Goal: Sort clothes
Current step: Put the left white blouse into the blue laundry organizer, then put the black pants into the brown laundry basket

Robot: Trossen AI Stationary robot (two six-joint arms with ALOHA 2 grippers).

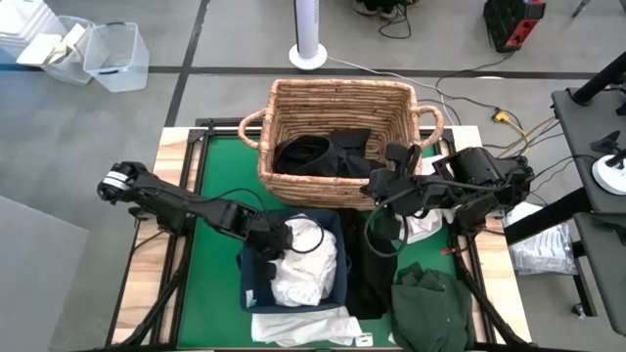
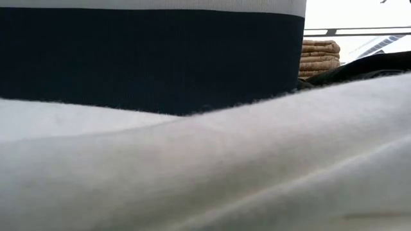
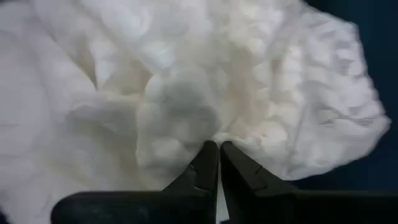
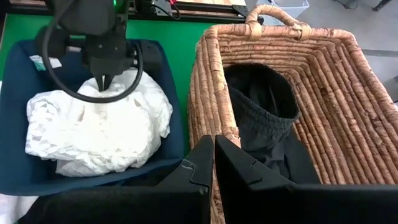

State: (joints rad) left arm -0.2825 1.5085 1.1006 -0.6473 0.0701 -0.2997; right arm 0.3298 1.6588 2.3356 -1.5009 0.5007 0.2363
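White clothes (image 1: pixel 308 264) fill the navy bin (image 1: pixel 246 279), where my left gripper (image 1: pixel 282 240) points down, shut on the pile's top. Black clothes (image 1: pixel 323 154) lie in the wicker basket (image 1: pixel 333 86). My right gripper (image 1: pixel 375 186) hovers shut and empty over the basket's near wall (image 4: pixel 205 81). On the table, a black garment (image 1: pixel 364 269) lies right of the bin, with a dark green one (image 1: pixel 430 308) in front of it. One white garment (image 1: pixel 298 328) sits at the near edge, another (image 1: pixel 425 230) under the right arm. My left gripper (image 3: pixel 219 148) comes from above, pointing down, and its shut fingertips meet a raised fold (image 3: pixel 214 134) on top of the white garment. Creases run in toward the tips. One layer or several, I cannot tell. The garment rests in the bin (image 4: pixel 12 106).
The low view is almost filled by a white cloth (image 2: pixel 205 173) close to the camera and the bin's navy wall (image 2: pixel 148 58); a bit of basket (image 2: pixel 318 58) shows behind. Green mat (image 1: pixel 220 176) lies bare left of the basket. Plastic tubs (image 1: pixel 115 54) stand on the floor beyond.
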